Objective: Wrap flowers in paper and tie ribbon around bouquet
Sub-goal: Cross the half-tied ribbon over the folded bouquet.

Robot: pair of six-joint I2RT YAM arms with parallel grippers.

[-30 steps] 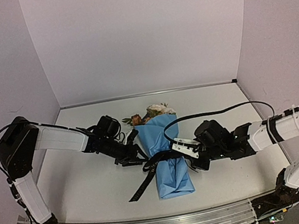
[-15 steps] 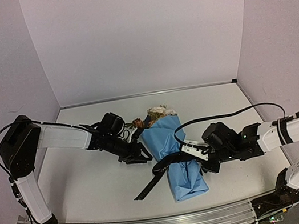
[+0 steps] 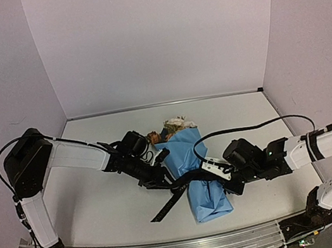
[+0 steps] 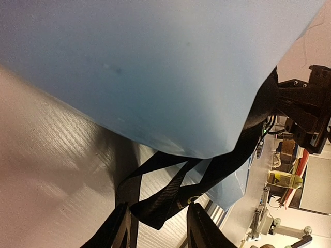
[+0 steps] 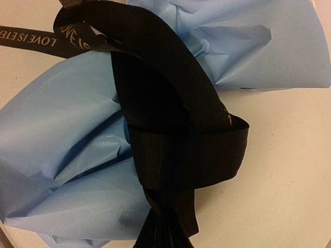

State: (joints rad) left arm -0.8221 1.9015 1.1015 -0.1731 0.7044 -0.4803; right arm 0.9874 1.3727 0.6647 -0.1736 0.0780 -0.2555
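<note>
Bouquet: cone of light blue paper (image 3: 188,155) with cream and orange blooms (image 3: 176,124) at its wide end. It lies flat on the pale desk (image 3: 97,207), between the two arms. Its long axis runs far to near, blooms at the far end, and the narrow end leans slightly toward the right arm (image 3: 324,144).

- Long narrow black ribbon with pale lettering (image 3: 191,176): crosses the cone at its waist, about square to the long axis. A free tail (image 3: 164,211) trails over the desk toward the near left.
- Right wrist view: the ribbon makes a loose loop over the paper, one turn wrapped but slack, not drawn tight.
- Left arm (image 3: 81,155): jaws hard against the cone's left flank, low to the desk and partly open. Ribbon strands lie in the gap between the fingertips (image 4: 121,230). Whether they press on the ribbon I cannot tell.
- Right jaws: fully closed, just off the cone's right flank. The ribbon bunches down toward them at the bottom of the right wrist view, so they appear to pinch that end.

Judgement: the two ribbon ends sit on opposite sides of the cone. Tightening would mean pulling outward across the long axis. The left jaws are nearer the free tail.
</note>
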